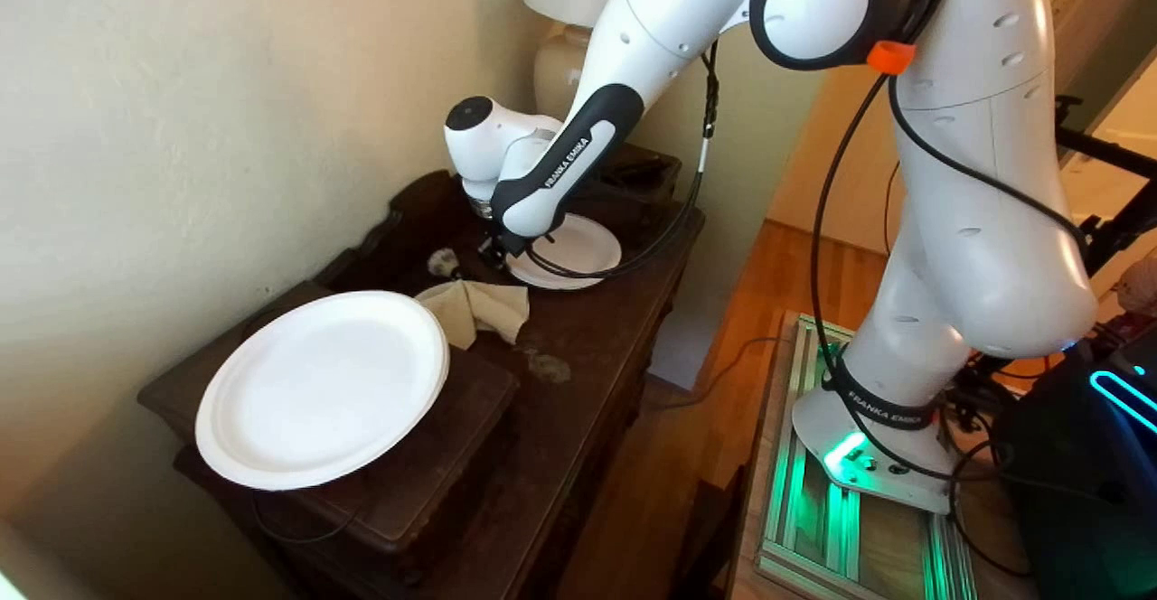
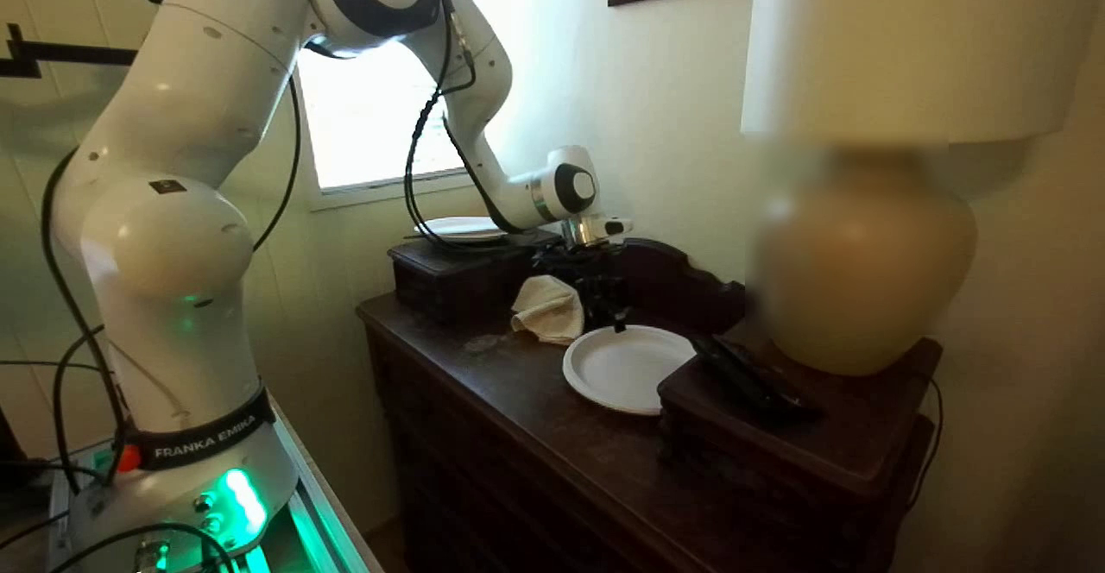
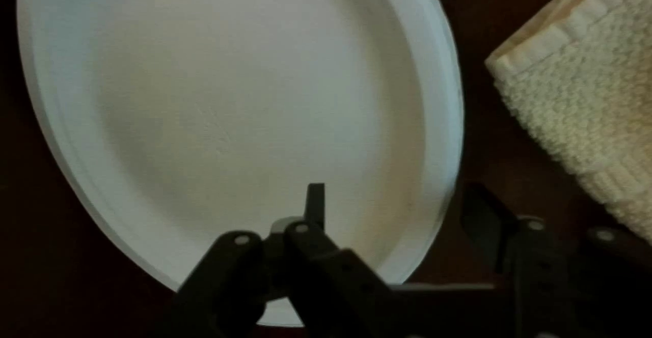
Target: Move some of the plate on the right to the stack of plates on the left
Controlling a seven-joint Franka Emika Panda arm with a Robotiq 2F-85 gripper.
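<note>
Nearly time to pinch

In an exterior view, at the left end of the table [image 1: 578,338], the stack of plates [image 1: 321,392] sits up on a dark box [image 1: 443,455]. That is where the plates should go. Next is a crumpled cloth [image 1: 493,306]. Then there is the gripper [image 3: 397,203], spread wide and holding nothing. It is at the edge of the plate on the right [image 1: 583,239], which lies flat on the table. So the step looks like getting hold of it. The next move should be to bring the rim between the fingers [image 3: 315,200], squeeze, lift, and carry it left over the cloth. How many plates lie there is hard to tell.

An exterior view shows the whole top of the stack; the wrist view shows none of it. Only the wrist view shows one finger over the plate and one just past its rim. In both exterior views the gripper is too dark for that. Whether a finger touches the plate cannot be told. An exterior view shows a long black thing [image 2: 751,383] near the lamp [image 2: 863,262].
</note>
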